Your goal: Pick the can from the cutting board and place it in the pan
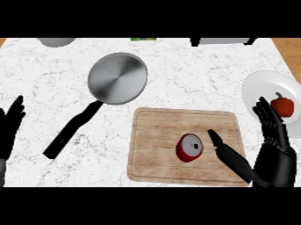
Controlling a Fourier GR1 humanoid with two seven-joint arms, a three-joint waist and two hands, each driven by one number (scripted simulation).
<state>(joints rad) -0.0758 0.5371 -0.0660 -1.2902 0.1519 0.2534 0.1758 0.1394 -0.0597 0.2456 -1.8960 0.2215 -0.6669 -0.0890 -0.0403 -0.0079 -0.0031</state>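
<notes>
The red can [190,147] stands upright on the wooden cutting board [159,145], near the board's middle. The right hand [269,145] is just right of the can, its fingers straight and spread, thumb reaching toward the can without closing on it. Up and left of the board lies the steel pan [117,78], its black handle running down toward the left. Right of the board, a white plate [259,88] holds a red bell pepper [283,106]. Far left of the board, the left hand [2,127] rests open, fingers up.
</notes>
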